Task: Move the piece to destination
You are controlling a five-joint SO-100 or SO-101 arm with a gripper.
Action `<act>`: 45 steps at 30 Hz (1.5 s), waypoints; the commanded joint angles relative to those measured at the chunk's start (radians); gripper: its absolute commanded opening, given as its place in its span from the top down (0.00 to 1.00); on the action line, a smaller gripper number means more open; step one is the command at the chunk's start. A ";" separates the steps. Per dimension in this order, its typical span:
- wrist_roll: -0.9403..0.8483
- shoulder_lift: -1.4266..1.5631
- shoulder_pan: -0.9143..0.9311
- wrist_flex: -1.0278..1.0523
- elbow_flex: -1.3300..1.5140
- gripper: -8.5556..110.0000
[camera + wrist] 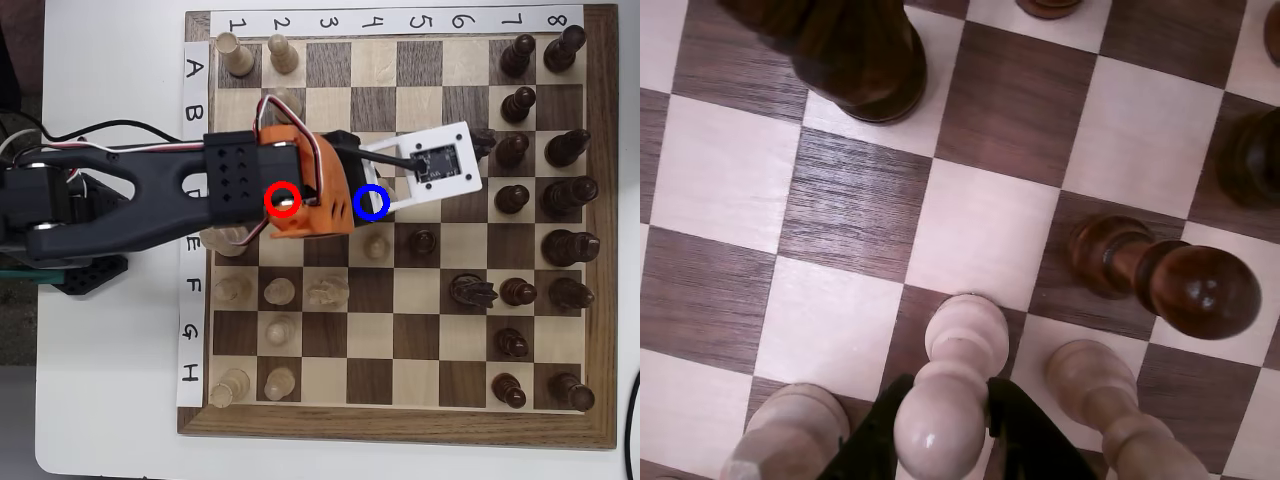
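Jaws flanking pale pawn [958, 390], bare squares ahead

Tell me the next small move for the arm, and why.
Probably set the pawn down. In the wrist view the black jaws sit on both sides of its neck and its base looks to rest on a dark square. The blue ring lies right at the fingers in the overhead view, so the pawn can be set down.
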 commanded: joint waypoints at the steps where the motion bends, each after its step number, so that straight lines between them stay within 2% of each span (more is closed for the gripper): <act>1: 0.000 0.021 0.006 -0.009 -0.031 0.92; 23: -0.005 0.109 0.014 0.043 0.008 0.93; 45: -0.005 0.061 -0.014 0.084 -0.005 0.92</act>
